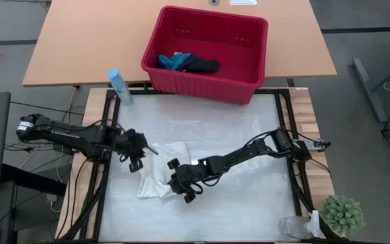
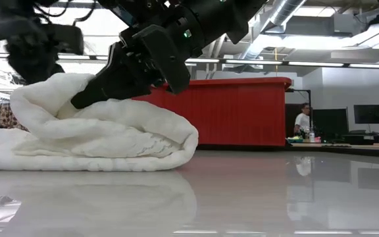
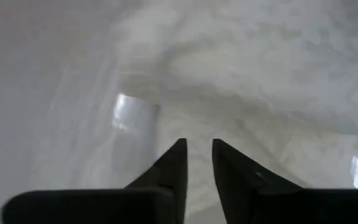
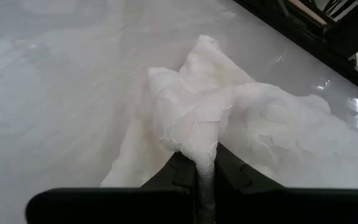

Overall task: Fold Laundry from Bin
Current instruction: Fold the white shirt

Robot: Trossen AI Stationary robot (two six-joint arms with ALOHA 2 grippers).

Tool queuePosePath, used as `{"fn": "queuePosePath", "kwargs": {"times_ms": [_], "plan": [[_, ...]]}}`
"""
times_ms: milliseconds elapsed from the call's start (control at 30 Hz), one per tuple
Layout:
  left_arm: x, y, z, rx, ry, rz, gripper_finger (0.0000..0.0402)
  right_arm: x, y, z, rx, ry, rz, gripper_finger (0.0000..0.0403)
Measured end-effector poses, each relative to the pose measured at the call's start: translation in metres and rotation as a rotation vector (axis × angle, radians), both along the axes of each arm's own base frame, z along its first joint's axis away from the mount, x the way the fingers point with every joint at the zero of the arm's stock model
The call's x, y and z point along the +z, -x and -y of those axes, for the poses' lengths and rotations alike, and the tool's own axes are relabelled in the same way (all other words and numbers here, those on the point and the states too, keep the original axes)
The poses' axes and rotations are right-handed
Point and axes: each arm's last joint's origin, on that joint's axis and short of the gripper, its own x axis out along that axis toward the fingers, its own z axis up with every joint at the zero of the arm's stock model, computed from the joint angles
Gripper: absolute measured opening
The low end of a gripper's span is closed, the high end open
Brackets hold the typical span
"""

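The large white lacy cloth [image 1: 162,173] lies bunched and folded over on the glossy table, left of centre; in the low view [image 2: 104,135] it shows as a thick roll. My right gripper [image 1: 181,181] is shut on it at its near right side. My left gripper [image 1: 138,157] hovers at the cloth's left edge, its fingers [image 3: 199,163] a narrow gap apart and empty. The red bin [image 1: 205,81] stands at the far edge on a wooden table, with the teal-blue cloth [image 1: 173,62] and the dark cloth [image 1: 203,66] inside. My right gripper pinches a bunched fold of the white cloth [image 4: 204,163] between its two fingers, several layers gathered together. The fingers slant down from the table's right side. The pinched fold is raised into a peak, and the remaining cloth [image 4: 272,130] lies slack on the table.
A blue spray bottle [image 1: 118,84] stands by the far left corner. A potted plant [image 1: 342,214] and a clear plastic object [image 1: 296,227] sit at the near right corner. A person [image 2: 302,121] sits in the room beyond. Bare table lies to the right [image 1: 249,135].
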Motion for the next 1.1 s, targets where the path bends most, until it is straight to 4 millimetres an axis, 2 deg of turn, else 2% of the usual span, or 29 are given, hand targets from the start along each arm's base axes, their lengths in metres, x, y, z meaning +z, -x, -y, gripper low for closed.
{"fn": "queuePosePath", "kwargs": {"times_ms": [167,333,500,867,1100], "plan": [[-0.019,0.003,0.023,0.004,-0.012,0.063,0.0007,0.0,0.0,0.0,0.0,0.001,-0.005,0.0052],[-0.038,0.008,0.041,0.032,0.082,0.125,0.0001,-0.001,0.0,0.003,-0.007,0.003,-0.008,0.0052],[-0.064,0.014,0.047,0.103,0.106,0.066,0.0,-0.001,-0.001,0.006,-0.013,0.003,-0.009,0.0052],[-0.097,-0.016,0.062,0.064,0.127,0.077,0.0,-0.002,0.0,0.007,-0.014,0.01,-0.025,0.0052],[-0.112,-0.04,0.066,0.025,0.142,0.185,0.0,-0.002,0.001,0.003,-0.005,0.011,-0.026,0.0052]]}}
